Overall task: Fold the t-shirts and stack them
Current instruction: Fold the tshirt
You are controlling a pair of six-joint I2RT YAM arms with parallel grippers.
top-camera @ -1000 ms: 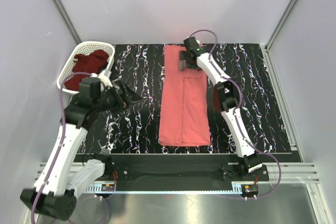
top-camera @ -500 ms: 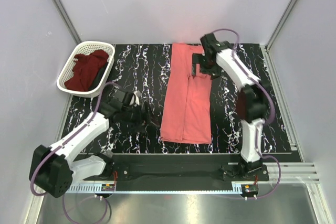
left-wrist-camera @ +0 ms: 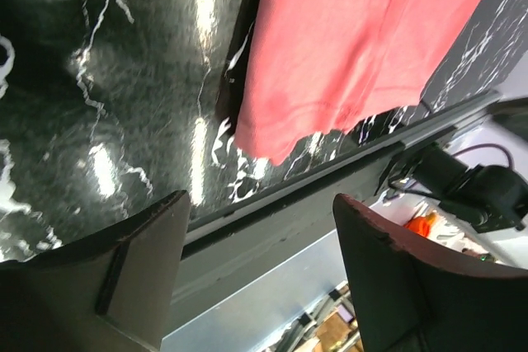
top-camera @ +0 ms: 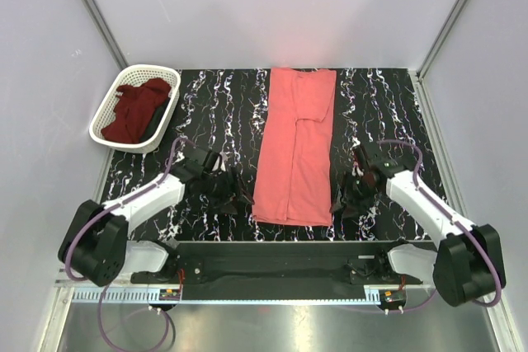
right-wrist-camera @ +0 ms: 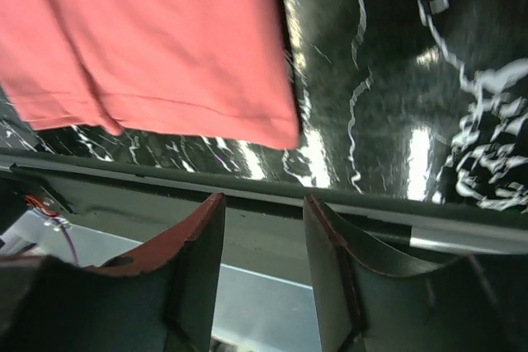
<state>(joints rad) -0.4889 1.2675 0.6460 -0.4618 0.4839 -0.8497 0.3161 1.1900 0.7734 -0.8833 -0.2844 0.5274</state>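
Note:
A salmon-pink t-shirt (top-camera: 295,146) lies folded into a long strip down the middle of the table, flat, its hem toward the near edge. A dark maroon t-shirt (top-camera: 137,109) sits crumpled in the white basket (top-camera: 106,106). My left gripper (top-camera: 237,200) hovers low just left of the pink shirt's near corner, open and holding nothing. My right gripper (top-camera: 341,203) is just right of the other near corner, open with a narrower gap, also holding nothing. The left wrist view shows the left gripper (left-wrist-camera: 260,202) below the pink hem (left-wrist-camera: 330,113). The right wrist view shows the right gripper (right-wrist-camera: 264,200) below the hem (right-wrist-camera: 206,109).
The black marbled table (top-camera: 206,121) ends at a dark rail (top-camera: 280,253) along its near edge, close to both grippers. The basket stands at the far left corner. White walls close in the back and both sides.
The right arm pulled back from the pink shirt's far end to its near right corner. The left arm came down to the near left corner. Both grippers' jaws narrowed.

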